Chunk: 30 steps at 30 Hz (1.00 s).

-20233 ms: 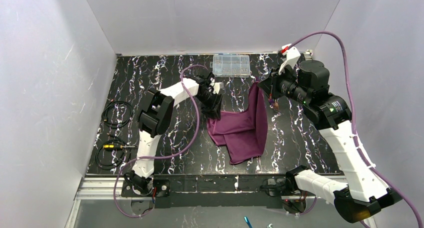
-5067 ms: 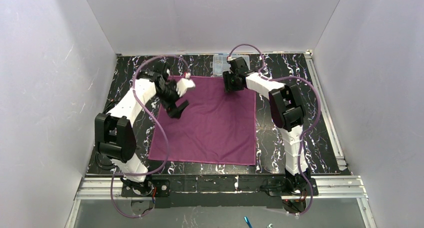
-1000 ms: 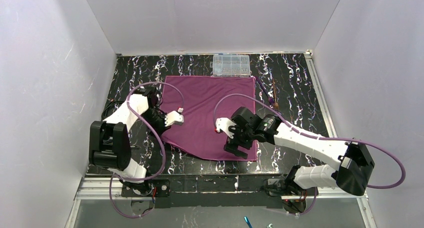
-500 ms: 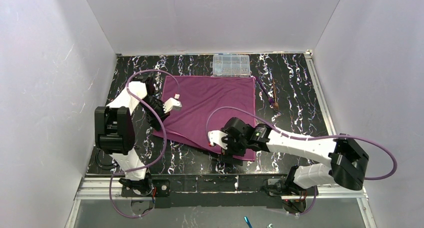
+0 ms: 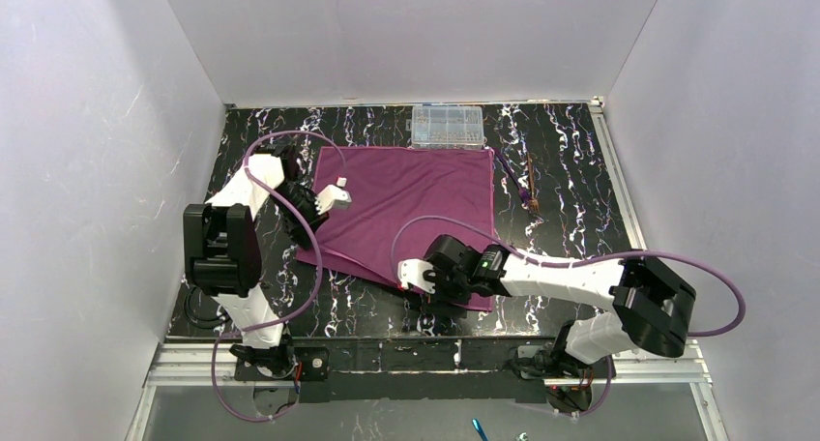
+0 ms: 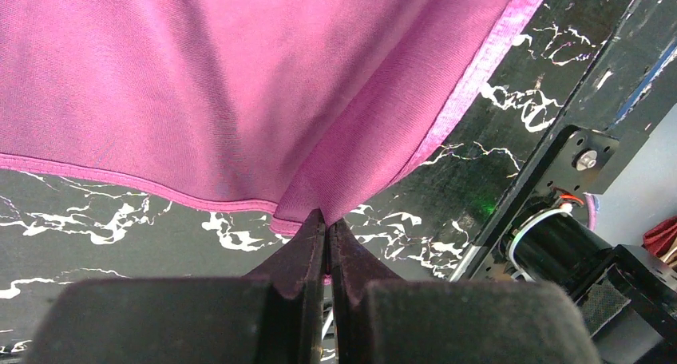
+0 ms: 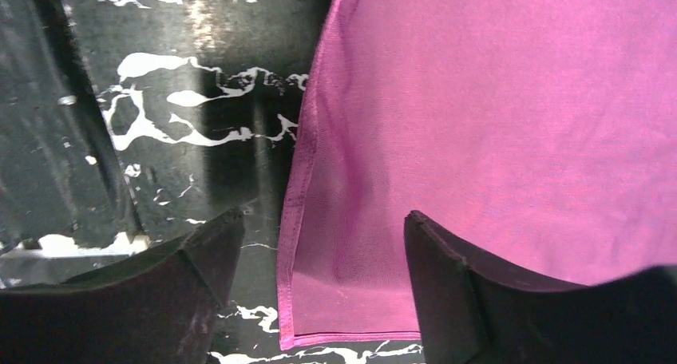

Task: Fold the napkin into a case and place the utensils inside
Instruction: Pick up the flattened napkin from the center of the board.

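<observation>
Starting the fold, we pinch the plum-purple cloth napkin [image 6: 199,85] by a corner in our left fingers [image 6: 299,256]; the wide right fingers [image 7: 203,256] must close next.

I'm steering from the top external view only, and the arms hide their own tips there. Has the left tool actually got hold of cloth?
Observer: Yes. The left tool is shut on a hemmed corner of the napkin, and creases fan out from the pinch.
Operator: And the right one?
Observer: The right tool is open and grips nothing.
Operator: Where is it relative to the cloth?
Observer: It straddles a side hem near a corner, with one finger over bare table and the other over cloth.
</observation>
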Available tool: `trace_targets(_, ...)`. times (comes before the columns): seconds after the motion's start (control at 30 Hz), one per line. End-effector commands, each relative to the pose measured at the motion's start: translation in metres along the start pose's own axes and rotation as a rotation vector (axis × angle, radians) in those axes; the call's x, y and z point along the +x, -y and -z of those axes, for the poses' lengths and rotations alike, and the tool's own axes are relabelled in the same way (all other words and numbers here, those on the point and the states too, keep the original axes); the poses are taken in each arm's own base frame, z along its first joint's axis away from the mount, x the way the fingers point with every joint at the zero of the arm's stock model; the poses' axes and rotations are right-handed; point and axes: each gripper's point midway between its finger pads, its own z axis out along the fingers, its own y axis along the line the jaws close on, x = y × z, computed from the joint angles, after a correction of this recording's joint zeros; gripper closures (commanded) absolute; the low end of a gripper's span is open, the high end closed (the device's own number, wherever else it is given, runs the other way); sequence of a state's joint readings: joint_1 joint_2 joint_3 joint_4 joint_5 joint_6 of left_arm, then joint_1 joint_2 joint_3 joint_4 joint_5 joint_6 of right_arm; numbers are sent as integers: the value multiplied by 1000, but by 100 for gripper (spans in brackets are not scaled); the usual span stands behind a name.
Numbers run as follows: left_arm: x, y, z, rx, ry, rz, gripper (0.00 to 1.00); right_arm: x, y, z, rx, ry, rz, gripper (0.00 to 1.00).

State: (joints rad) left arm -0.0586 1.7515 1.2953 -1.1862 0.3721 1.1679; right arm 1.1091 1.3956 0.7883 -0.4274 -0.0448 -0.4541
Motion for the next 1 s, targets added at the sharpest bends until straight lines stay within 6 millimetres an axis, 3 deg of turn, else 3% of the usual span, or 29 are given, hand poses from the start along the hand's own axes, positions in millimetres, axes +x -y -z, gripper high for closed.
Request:
trace_targets(0.0,-2,-1,6,7,16,18,100,3,26,-1,153,-20,23,28)
trace_targets(0.13,-3,-2,11,-4,21,15,100,0,44,12,263,-7,30,69)
trace_targets(0.27,-8,2,19,-11,42,11,100,-8,44,21,251,12,38,99)
trace_targets(0.47,-9,30,29,47,64,15,100,-11,20,31,108,-9,16,99)
trace_targets(0.7,18,94,25,171,13,-1,100,-20,-12,56,-51,17,-62,99)
trace_targets(0.97,32,131,38,270,-47,31,100,-30,-40,67,-205,-7,-63,99)
